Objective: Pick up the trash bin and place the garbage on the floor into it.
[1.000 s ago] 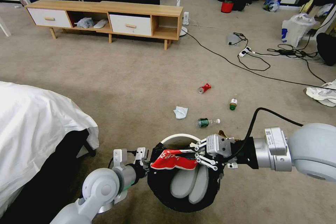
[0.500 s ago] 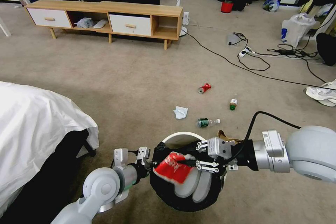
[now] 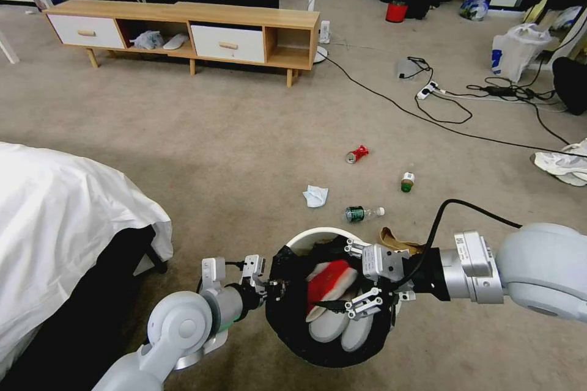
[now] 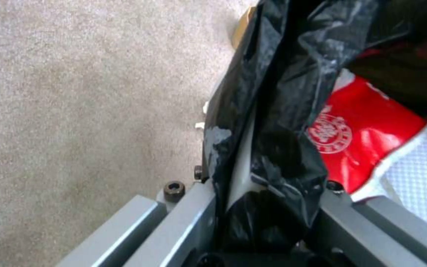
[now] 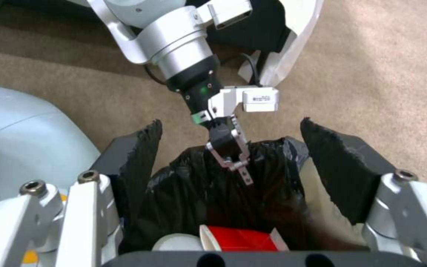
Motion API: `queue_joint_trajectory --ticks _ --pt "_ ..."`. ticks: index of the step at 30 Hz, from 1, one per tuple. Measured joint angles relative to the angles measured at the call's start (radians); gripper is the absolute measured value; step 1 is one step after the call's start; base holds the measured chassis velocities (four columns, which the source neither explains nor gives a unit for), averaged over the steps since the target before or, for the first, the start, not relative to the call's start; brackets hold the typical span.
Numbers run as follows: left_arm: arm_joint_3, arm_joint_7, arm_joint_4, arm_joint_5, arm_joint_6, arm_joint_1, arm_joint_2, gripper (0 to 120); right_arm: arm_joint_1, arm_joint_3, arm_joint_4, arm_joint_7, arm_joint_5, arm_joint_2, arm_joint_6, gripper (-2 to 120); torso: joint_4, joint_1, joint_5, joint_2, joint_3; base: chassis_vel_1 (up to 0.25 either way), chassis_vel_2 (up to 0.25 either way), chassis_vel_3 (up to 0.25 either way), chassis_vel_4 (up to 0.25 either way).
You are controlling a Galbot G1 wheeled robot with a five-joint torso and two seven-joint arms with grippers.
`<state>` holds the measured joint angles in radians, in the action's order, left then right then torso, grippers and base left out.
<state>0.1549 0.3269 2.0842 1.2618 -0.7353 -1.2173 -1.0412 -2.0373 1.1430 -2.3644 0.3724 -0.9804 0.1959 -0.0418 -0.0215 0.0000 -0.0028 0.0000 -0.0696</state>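
Note:
The trash bin (image 3: 287, 317), white with a black bag liner, hangs tilted just above the floor (image 3: 244, 153). My left gripper (image 3: 270, 285) is shut on its left rim; the left wrist view shows the bag-covered rim (image 4: 253, 174) between the jaws. My right gripper (image 3: 335, 276) hovers open over the bin mouth, its black pads (image 5: 339, 170) spread apart. A red-and-white wrapper (image 3: 329, 278) lies inside the bin (image 5: 208, 193). Garbage on the carpet beyond: a crushed red can (image 3: 356, 154), a small bottle with a green cap (image 3: 407, 181), a white tissue (image 3: 315, 195), a green bottle (image 3: 362, 214) and a brown carton (image 3: 396, 238).
A bed with a white sheet (image 3: 61, 226) stands close on the left. A low wooden cabinet (image 3: 183, 30) runs along the back. Black cables (image 3: 440, 116) and a power strip cross the carpet at right, beside a large white plastic bag (image 3: 516, 46).
My right gripper opened and let go of the red-and-white wrapper, which dropped from above the rim down into the bin. The left gripper kept its hold on the rim.

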Motion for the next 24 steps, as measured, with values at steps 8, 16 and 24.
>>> queue_joint_trajectory --ticks 8,16,24 --pt "0.002 0.028 0.0 0.026 0.0 -0.003 -0.003 0 0.045 -0.004 -0.01 0.003 -0.014 -0.028 0.007 76 0.0 0.0 0.0 0.0 0.0 0.0 0.0 0.0 0.0" --pt "0.017 0.069 -0.001 0.052 0.0 -0.027 -0.007 0 0.15 -0.02 -0.045 0.001 -0.064 -0.089 0.015 85 -0.0001 0.0 0.0 0.0 0.0 0.0 0.0 0.0 0.0" --pt "0.03 0.08 -0.003 0.058 0.0 -0.039 -0.006 0 0.203 -0.032 -0.072 0.004 -0.089 -0.147 0.017 88 -0.0001 0.0 0.0 0.0 0.0 0.0 0.0 0.0 0.0"
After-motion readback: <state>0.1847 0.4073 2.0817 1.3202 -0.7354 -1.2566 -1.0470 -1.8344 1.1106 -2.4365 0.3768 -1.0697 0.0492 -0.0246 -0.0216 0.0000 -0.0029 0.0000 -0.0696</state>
